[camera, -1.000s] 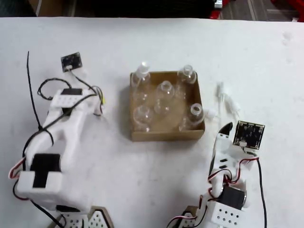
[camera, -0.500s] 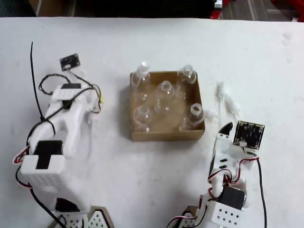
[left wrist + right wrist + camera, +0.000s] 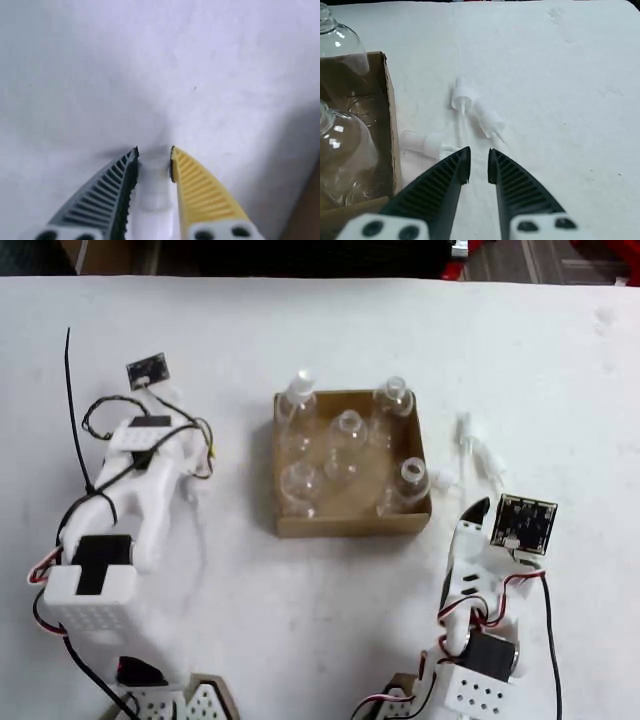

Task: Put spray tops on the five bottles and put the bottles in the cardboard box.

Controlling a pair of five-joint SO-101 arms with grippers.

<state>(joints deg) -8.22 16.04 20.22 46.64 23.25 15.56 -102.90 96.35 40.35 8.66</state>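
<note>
The cardboard box (image 3: 350, 524) at mid-table holds several clear bottles. The far-left bottle (image 3: 299, 400) wears a white spray top; the other bottles, such as one at the near right (image 3: 408, 480), have bare necks. My left gripper (image 3: 154, 157) is shut on a white spray top (image 3: 152, 190) just above bare table, left of the box in the high view (image 3: 200, 475). My right gripper (image 3: 478, 162) is narrowly open with nothing in it, just short of three loose spray tops (image 3: 460, 96) (image 3: 490, 122) (image 3: 426, 142) that lie right of the box (image 3: 390, 115).
Black cables (image 3: 75, 440) trail along the left arm. The box wall (image 3: 425, 455) stands close to the loose spray tops (image 3: 480, 452). White table (image 3: 320, 620) stretches in front of the box, between the two arms.
The left arm moved a little away from the near edge, then held still. The right arm, the box and the bottles have not moved.
</note>
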